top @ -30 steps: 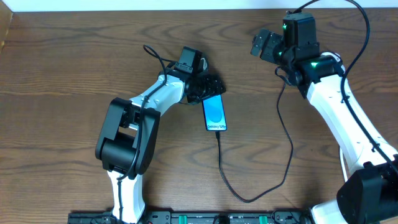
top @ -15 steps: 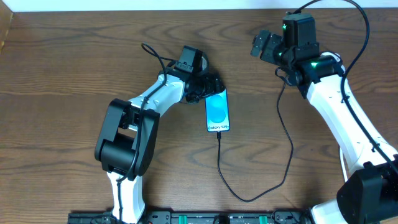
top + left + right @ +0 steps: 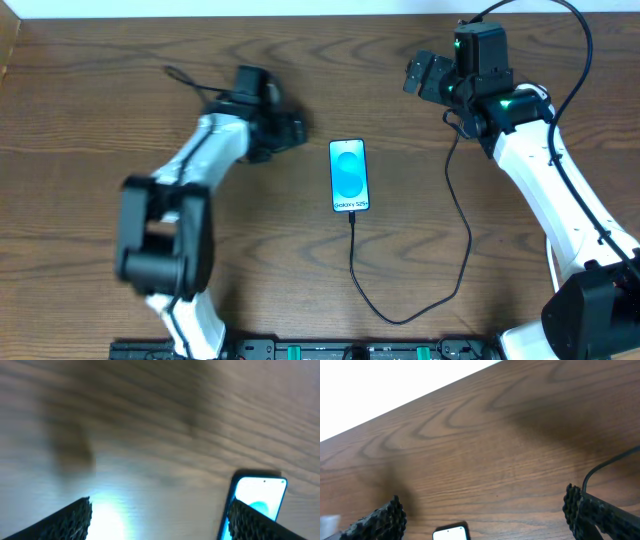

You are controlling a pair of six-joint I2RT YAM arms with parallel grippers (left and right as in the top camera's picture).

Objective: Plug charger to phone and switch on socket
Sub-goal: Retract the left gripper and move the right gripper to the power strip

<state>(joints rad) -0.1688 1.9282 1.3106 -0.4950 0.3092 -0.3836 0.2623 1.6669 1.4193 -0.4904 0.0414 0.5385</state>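
The phone (image 3: 349, 176) lies flat mid-table, its light blue screen up. The charger (image 3: 462, 240), a thin black cable, meets the phone's bottom edge, loops toward the front and climbs back up toward the right arm. My left gripper (image 3: 296, 132) is open and motion-blurred, a short way left of the phone and clear of it. In the left wrist view the phone (image 3: 259, 494) shows past the right finger (image 3: 252, 522) and only table lies between the jaws. My right gripper (image 3: 420, 72) hangs open and empty at the back right. The socket is out of view.
The right wrist view shows the phone's top edge (image 3: 451, 532) below the open gripper (image 3: 485, 520) and a stretch of black cable (image 3: 610, 467) at right. The table's far edge (image 3: 300, 14) runs along the back.
My left gripper let go of the phone's top end, opened wider and swung left, away from it. The phone now lies straight. The right arm has not moved.
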